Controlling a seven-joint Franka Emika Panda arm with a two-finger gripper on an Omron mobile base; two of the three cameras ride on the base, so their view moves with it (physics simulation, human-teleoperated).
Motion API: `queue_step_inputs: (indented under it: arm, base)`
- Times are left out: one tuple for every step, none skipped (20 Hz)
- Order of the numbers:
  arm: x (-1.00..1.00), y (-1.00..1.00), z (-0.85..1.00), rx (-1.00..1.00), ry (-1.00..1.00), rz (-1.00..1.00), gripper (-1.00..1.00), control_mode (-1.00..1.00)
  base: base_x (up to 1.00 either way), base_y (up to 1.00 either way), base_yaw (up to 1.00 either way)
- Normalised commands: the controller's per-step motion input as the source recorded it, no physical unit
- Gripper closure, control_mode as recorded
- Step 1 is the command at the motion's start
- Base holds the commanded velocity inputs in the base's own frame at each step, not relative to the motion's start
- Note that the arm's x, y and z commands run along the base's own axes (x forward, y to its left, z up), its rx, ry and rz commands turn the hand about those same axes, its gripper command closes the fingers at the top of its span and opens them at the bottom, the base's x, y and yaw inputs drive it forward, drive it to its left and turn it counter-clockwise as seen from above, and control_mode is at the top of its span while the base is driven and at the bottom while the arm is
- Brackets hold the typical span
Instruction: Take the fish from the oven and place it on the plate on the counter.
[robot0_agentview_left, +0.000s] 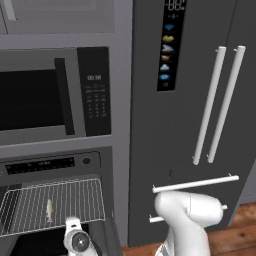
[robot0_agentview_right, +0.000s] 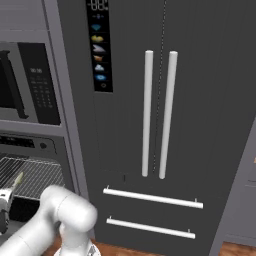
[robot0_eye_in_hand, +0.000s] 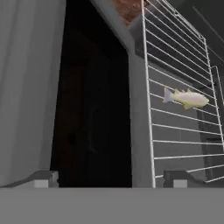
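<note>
My end effector (robot0_eye_in_hand: 107, 178) stands wide, holding nothing; the fish (robot0_agentview_left: 49, 210) lies ahead on the oven's wire rack (robot0_agentview_left: 55, 202), offset sideways, its long axis pointing front-to-back.

Your left base view cuts the oven (robot0_agentview_left: 55, 200) off at its left and bottom edges, so the lower cavity is unreadable. The gripper (robot0_agentview_left: 77, 242) is cropped by the bottom edge there; you cannot see its fingertips. In the right base view the fish (robot0_agentview_right: 18, 180) is a small sliver, and the wire rack (robot0_agentview_right: 35, 175) runs off the left edge.
</note>
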Motion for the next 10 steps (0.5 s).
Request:
queue_step_inputs:
  arm:
    - [-0.90, 0.00, 1.00, 0.49, 0.55, 0.00, -1.00, -1.00]
    - [-0.99, 0.02, 1.00, 0.47, 0.51, 0.00, -1.00, -1.00]
    - [-0.84, 0.07, 1.00, 0.43, 0.45, 0.00, -1.00, -1.00]
    - [-0.68, 0.09, 1.00, 0.36, 0.36, 0.01, -1.00, -1.00]
    - [-0.41, 0.06, 1.00, 0.33, 0.30, 0.01, -1.00, -1.00]
    - [0.00, 0.01, 1.00, 0.25, 0.19, 0.02, -1.00, -1.00]
    - [0.00, 0.00, 1.00, 0.19, 0.12, 0.03, -1.00, -1.00]
    - [0.10, 0.00, 1.00, 0.13, 0.06, 0.06, -1.00, -1.00]
    - [0.11, 0.00, 1.00, 0.10, 0.04, 0.07, -1.00, -1.00]
    - [0.25, 0.00, 1.00, 0.06, 0.01, 0.08, -1.00, -1.00]
  base:
    - [0.00, 0.00, 0.00]
    - [0.00, 0.00, 0.00]
    - [0.00, 0.00, 0.00]
    - [0.00, 0.00, 0.00]
    - [0.00, 0.00, 0.00]
    - [0.00, 0.00, 0.00]
    - [0.00, 0.00, 0.00]
    - [0.00, 0.00, 0.00]
    - [0.00, 0.00, 0.00]
    - [0.00, 0.00, 0.00]
